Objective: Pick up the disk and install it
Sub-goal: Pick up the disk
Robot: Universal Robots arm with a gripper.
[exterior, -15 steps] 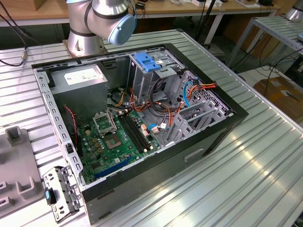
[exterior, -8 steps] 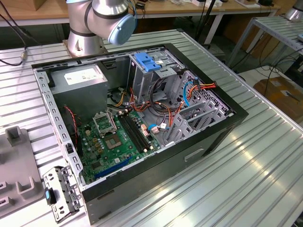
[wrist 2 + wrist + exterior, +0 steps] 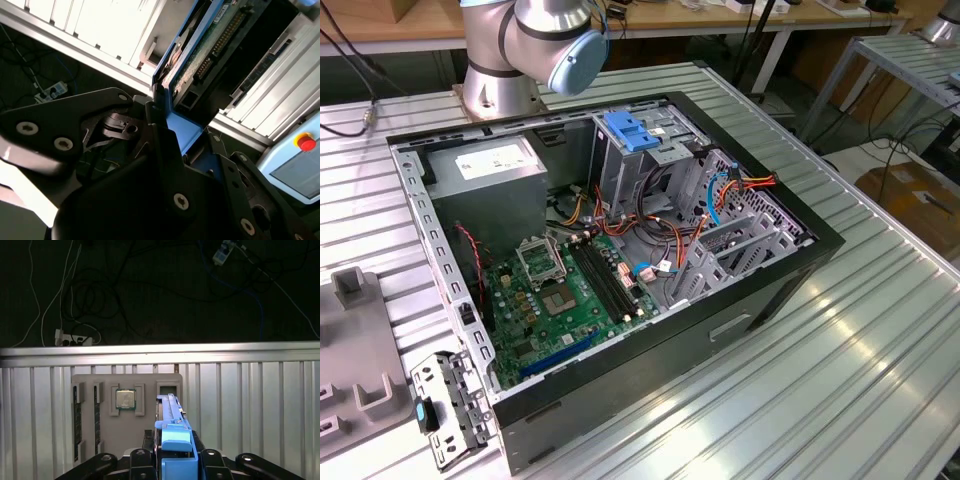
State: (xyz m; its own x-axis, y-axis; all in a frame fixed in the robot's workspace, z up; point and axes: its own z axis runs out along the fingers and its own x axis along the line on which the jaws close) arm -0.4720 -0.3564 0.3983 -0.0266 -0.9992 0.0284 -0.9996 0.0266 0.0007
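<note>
In both wrist views my gripper [image 3: 176, 462] [image 3: 167, 135] is shut on the disk [image 3: 169, 407] [image 3: 210, 45], which I see edge-on in the first. The blue plastic bracket [image 3: 176, 437] along its rim sits between the black fingers [image 3: 159, 125]. The second wrist view shows the disk's green circuit-board face and connector pins. The disk hangs above the ribbed metal table [image 3: 250, 405], over a grey parts tray [image 3: 125, 430]. In the exterior view the open computer case [image 3: 610, 250] lies on the table, with a metal drive cage [image 3: 650, 160] at its far side.
A light-blue latch plate [image 3: 635, 130] tops the drive cage, and a grey power supply box [image 3: 485, 165] fills the far corner. A processor chip [image 3: 125, 399] rests in the tray. A loose metal bracket [image 3: 448, 408] lies beside the case. Cables [image 3: 90, 300] trail on the floor past the table edge.
</note>
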